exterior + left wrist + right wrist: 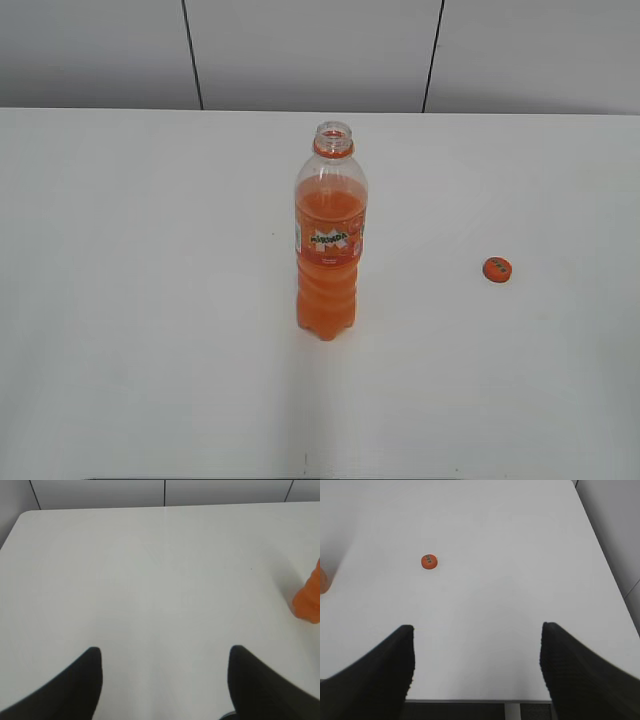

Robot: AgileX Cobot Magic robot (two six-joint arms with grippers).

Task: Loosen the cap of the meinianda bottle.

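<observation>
- The meinianda bottle (pixel 330 240) stands upright in the middle of the white table (pixel 140 300), and its mouth is open.
- The cap (pixel 497 269) lies flat on the table, well apart to the right of the bottle, so I judge the loosening is finished and no further move is needed.
- The left gripper (pixel 165 680) is spread wide and holds nothing.
- The right gripper (pixel 477 670) is also wide apart and empty, with the cap far ahead.
</observation>
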